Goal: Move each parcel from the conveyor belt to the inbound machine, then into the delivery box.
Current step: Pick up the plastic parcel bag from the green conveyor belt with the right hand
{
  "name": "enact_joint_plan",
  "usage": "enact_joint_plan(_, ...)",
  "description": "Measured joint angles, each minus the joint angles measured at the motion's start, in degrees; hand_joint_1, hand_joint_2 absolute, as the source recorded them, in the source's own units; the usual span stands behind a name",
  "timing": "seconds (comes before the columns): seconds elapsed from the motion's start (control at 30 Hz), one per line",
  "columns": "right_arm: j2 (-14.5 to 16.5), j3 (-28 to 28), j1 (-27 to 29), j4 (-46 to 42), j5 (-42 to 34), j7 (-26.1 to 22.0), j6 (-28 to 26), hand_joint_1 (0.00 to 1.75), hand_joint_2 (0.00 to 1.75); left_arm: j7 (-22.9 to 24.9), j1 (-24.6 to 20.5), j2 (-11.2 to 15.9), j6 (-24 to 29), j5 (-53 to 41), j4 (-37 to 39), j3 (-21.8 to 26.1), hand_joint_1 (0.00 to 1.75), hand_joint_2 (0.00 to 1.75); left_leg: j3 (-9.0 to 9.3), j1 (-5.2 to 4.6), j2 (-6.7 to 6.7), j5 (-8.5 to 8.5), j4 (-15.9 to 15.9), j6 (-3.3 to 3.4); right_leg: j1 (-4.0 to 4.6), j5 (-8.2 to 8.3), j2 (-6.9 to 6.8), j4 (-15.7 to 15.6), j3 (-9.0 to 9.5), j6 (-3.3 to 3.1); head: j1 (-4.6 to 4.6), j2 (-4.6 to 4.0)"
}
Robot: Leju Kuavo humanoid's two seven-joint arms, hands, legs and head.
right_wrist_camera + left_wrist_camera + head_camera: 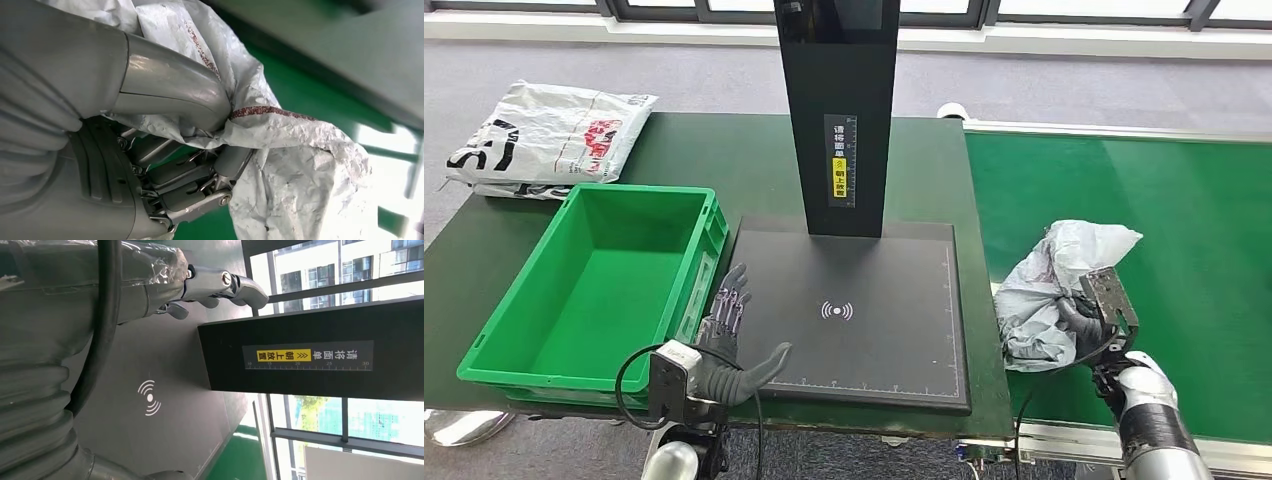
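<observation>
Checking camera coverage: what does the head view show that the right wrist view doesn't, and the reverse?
Head view alone: the green bin, the scanner pad with its black post, the open left hand, and a white bag beyond the bin.
Right wrist view alone: the fingers dug into the plastic.
Shared: the right hand gripping the grey parcel over the green belt.

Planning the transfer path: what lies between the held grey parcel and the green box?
In the head view, the inbound machine's black pad with its upright column lies between the parcel and the box.

Crate (pixel 599 290) left of scanner plate (pixel 854 310)
</observation>
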Motion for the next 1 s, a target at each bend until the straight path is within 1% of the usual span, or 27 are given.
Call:
enact_joint_plan(0.1, 0.11, 0.00, 0.90, -3.75, -3.30, 0.30, -0.44, 1.75, 1.75, 0.04, 0.42, 0.01, 0.35, -0.08, -0.57, 0.00, 0.00, 1.75, -0.01, 0.00, -0.03, 0.00, 0.00, 0.00, 0.00, 0.00, -0.02, 0.00, -0.01, 0.00, 0.00, 0.00)
enact_joint_plan(0.13, 0.28, 0.00, 2.28, -8.32, -6.17, 0.70, -0.88, 1.75, 1.75, 0.14, 0.64, -0.02, 0.72, -0.40, -0.89, 0.00, 0.00, 1.75, -0.04, -0.01, -0.06, 0.00, 0.00, 0.00, 0.00, 0.00, -0.06, 0.00, -0.02, 0.00, 0.00, 0.01)
enact_joint_plan(0.2, 0.76, -0.01, 6.98, -23.60, -13.01, 1.37, -1.86, 1.75, 1.75, 0.38, 1.04, -0.31, 1.49, -1.46, -1.50, 0.00, 0.00, 1.75, -0.09, -0.01, -0.14, 0.00, 0.00, 0.00, -0.01, -0.01, -0.12, -0.01, -0.05, 0.01, 0.00, 0.01)
enact_joint_plan(0.23, 0.98, -0.02, 9.38, -31.23, -15.63, 1.69, -2.09, 1.75, 1.75, 0.48, 1.11, -0.49, 1.71, -2.02, -1.66, 0.00, 0.00, 1.75, -0.11, -0.01, -0.16, 0.00, 0.00, 0.00, -0.01, -0.01, -0.15, -0.01, -0.07, 0.01, 0.00, 0.01)
enact_joint_plan(0.27, 1.13, -0.07, 11.16, -36.60, -16.67, 1.54, -2.26, 1.75, 1.75, 0.50, 1.12, -0.67, 1.77, -2.36, -1.68, 0.00, 0.00, 1.75, -0.11, -0.01, -0.17, 0.00, 0.00, 0.00, -0.01, -0.01, -0.15, -0.01, -0.07, 0.01, 0.00, 0.00)
enact_joint_plan(0.4, 1.82, -0.94, 15.62, -47.25, -18.85, -0.03, -2.45, 1.75, 1.75, 0.40, 1.12, -1.11, 1.66, -3.23, -1.68, 0.02, 0.00, 1.75, -0.15, -0.01, -0.20, 0.00, 0.00, 0.01, -0.01, -0.02, -0.17, -0.02, -0.11, 0.01, 0.00, 0.00)
enact_joint_plan(0.53, 3.54, -3.82, 19.66, -57.23, -21.09, -2.49, -2.49, 1.75, 1.75, 0.21, 1.12, -1.52, 1.28, -4.04, -1.65, 0.09, 0.00, 1.75, -0.18, -0.01, -0.25, -0.01, 0.00, 0.01, -0.01, -0.03, -0.18, -0.02, -0.15, 0.02, 0.00, 0.00)
enact_joint_plan(0.7, 5.25, -6.95, 22.57, -64.75, -21.40, -2.90, -2.54, 1.75, 1.75, 0.00, 1.12, -1.75, 1.16, -4.17, -1.62, 0.09, 0.00, 1.75, -0.20, -0.01, -0.21, -0.02, 0.00, 0.01, -0.01, -0.05, -0.16, -0.02, -0.16, 0.04, 0.01, 0.00)
enact_joint_plan(0.87, 6.17, -8.10, 23.60, -67.47, -21.20, -2.95, -2.63, 1.75, 1.75, -0.02, 1.12, -1.87, 1.12, -4.18, -1.61, 0.09, 0.00, 1.75, -0.19, -0.01, -0.20, -0.01, 0.00, 0.02, -0.01, -0.04, -0.15, -0.02, -0.16, 0.04, 0.00, 0.00)
enact_joint_plan(1.0, 7.04, -8.63, 23.74, -68.43, -18.34, -2.34, -3.99, 1.75, 1.75, -0.13, 1.00, -2.14, 0.31, -4.46, -1.34, 0.09, 0.00, 1.75, -0.20, -0.01, -0.20, 0.00, 0.00, 0.02, -0.01, -0.04, -0.14, -0.02, -0.15, 0.04, 0.01, 0.00)
